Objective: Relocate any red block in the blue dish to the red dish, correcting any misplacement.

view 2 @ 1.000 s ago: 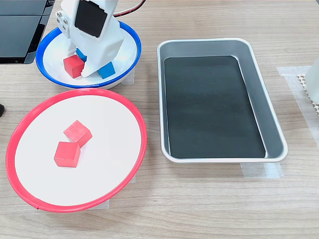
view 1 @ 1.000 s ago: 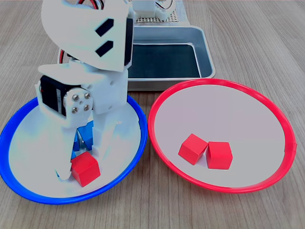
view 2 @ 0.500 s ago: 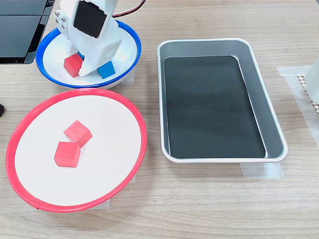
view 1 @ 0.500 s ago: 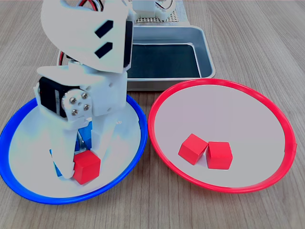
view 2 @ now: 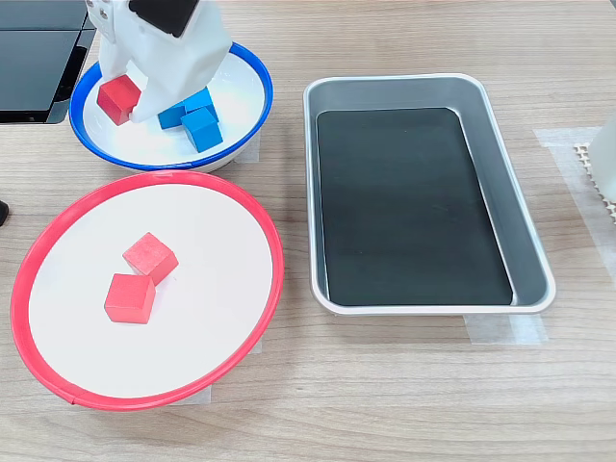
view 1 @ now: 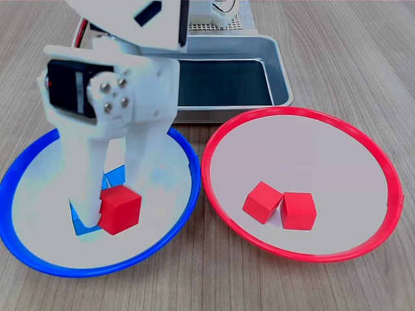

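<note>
My white gripper [view 1: 111,206] is shut on a red block [view 1: 120,208], which it holds a little above the pale floor of the blue dish [view 1: 189,162]. In the second exterior view the gripper [view 2: 130,99] and the block [view 2: 116,98] are over the left part of the blue dish [view 2: 262,81]. Three blue cubes [view 2: 192,117] lie in this dish beside the fingers; in the first exterior view they are partly hidden behind the gripper. The red dish [view 1: 211,194] [view 2: 272,241] holds two more red cubes [view 1: 262,201] [view 1: 298,210], touching each other.
A rectangular steel tray [view 1: 280,65] [view 2: 500,144] with a dark bottom stands behind the dishes in the first exterior view. A black device [view 2: 38,58] lies at the second exterior view's top left. The arm's base [view 1: 214,13] stands beyond the tray.
The gripper has risen with the red block in it, lifting it off the dish floor. This uncovers the blue cubes in the second exterior view.
</note>
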